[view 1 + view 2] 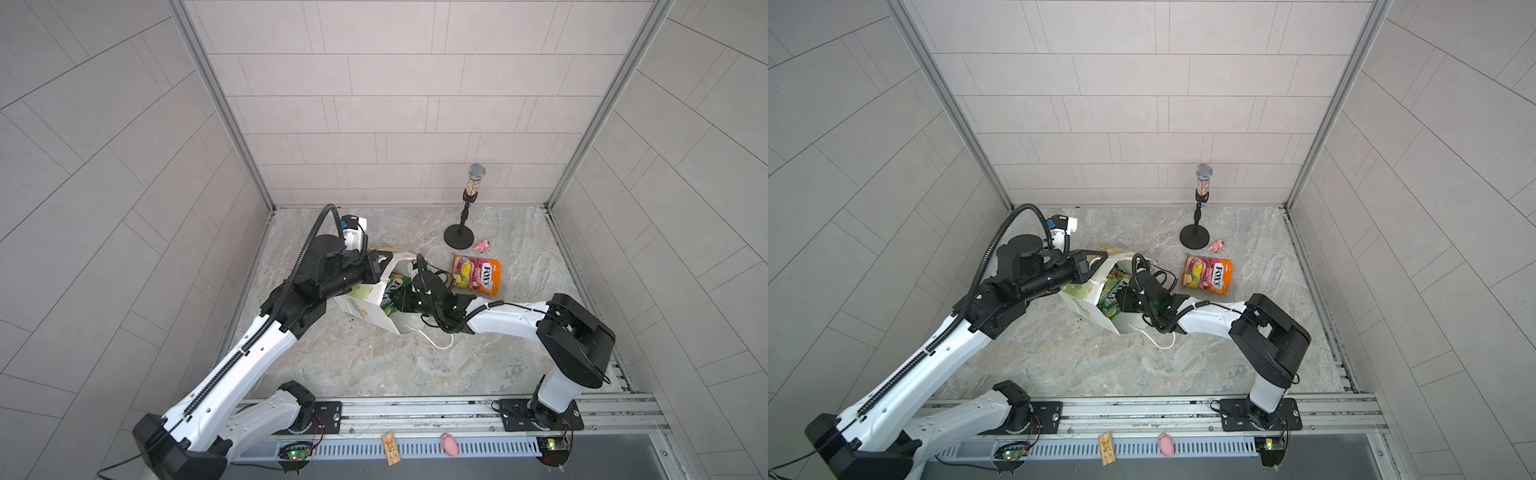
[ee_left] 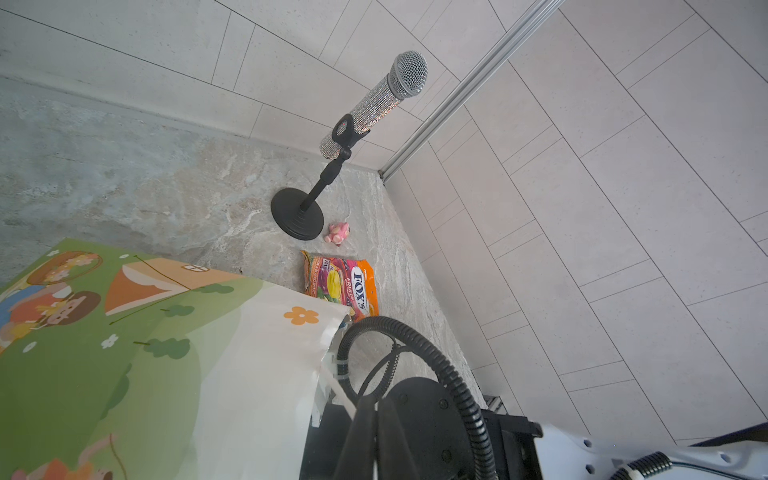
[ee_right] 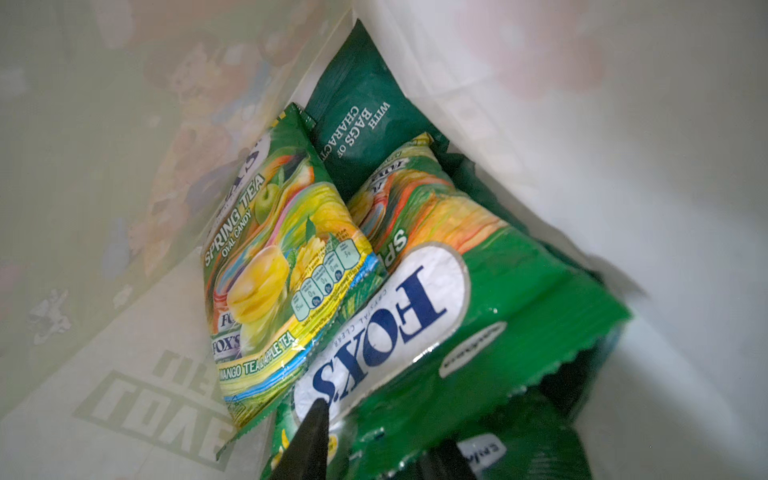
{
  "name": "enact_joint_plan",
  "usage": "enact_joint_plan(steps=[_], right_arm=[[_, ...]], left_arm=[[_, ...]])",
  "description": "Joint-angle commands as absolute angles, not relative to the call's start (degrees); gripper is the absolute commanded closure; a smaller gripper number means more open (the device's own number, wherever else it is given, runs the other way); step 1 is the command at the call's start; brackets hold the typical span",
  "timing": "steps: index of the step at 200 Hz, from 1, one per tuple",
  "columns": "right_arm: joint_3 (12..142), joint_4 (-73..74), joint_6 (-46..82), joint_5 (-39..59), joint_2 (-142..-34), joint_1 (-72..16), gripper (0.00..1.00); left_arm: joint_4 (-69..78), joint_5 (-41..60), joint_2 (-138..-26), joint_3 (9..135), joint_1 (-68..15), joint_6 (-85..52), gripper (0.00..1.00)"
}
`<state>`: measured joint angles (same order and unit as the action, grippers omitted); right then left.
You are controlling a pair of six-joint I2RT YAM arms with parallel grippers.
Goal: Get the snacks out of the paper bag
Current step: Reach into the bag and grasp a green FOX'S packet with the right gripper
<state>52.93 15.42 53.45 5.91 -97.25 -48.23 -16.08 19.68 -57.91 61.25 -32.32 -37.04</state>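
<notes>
Top views: left gripper (image 1: 381,266) pinched shut on paper bag (image 1: 365,309) rim; right gripper (image 1: 401,302) inside bag mouth; orange FOX'S packet (image 1: 476,276) on table (image 1: 374,374) beyond it.
Left wrist: printed paper bag (image 2: 124,353) side close; orange FOX'S packet (image 2: 345,286) farther off.
Right wrist: fingers (image 3: 311,436) straddle green FOX'S packet (image 3: 415,316), tightness unclear; dark green crisp bag (image 3: 357,116) deeper.

Glittery microphone (image 1: 473,183) on black stand (image 1: 459,237), pink toy figure (image 1: 483,246) beside its base, marble tabletop (image 1: 374,365)

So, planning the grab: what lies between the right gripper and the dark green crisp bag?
Yellow-green FOX'S packets lie between the right gripper and the crisp bag, in the right wrist view.
</notes>
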Motion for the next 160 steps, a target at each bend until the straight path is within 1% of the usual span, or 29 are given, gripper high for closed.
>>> enact_joint_plan(steps=[1, 43, 55, 59, 68, 81, 88, 129, 160], right_arm=[[54.6, 14.1, 55.3, 4.2, -98.5, -47.9, 0.66], [55.5, 14.7, 55.8, 5.4, -100.4, -47.9, 0.65], [55.5, 14.9, 55.9, 5.8, -100.5, -47.9, 0.66], [55.4, 14.9, 55.9, 5.8, -100.5, -47.9, 0.69], [55.5, 15.1, 55.5, 6.1, -100.6, -47.9, 0.78], [55.5, 15.2, 54.8, 6.6, -100.4, -47.8, 0.95], [55.5, 15.2, 54.6, 7.1, -100.3, -47.7, 1.00], [53.5, 16.2, 52.6, 7.5, -97.8, -47.4, 1.00], [53.0, 14.0, 49.6, 7.4, -94.9, -47.1, 1.00]], left_arm=[[-13.5, 19.8, -56.6, 60.9, -32.6, -37.4, 1.00], [-13.6, 19.7, -56.1, 60.6, -32.6, -37.3, 1.00], [-13.9, 19.5, -56.0, 60.6, -32.6, -37.1, 1.00], [-14.0, 19.3, -55.9, 60.6, -32.6, -37.0, 1.00], [-14.1, 19.1, -55.7, 60.6, -32.6, -36.9, 1.00], [-14.4, 18.9, -55.6, 60.5, -32.6, -36.8, 1.00], [-14.5, 18.7, -55.7, 60.6, -32.6, -36.7, 1.00], [-15.3, 17.6, -55.4, 60.3, -32.6, -36.3, 1.00], [-15.7, 16.5, -55.4, 60.3, -32.6, -36.2, 1.00]])
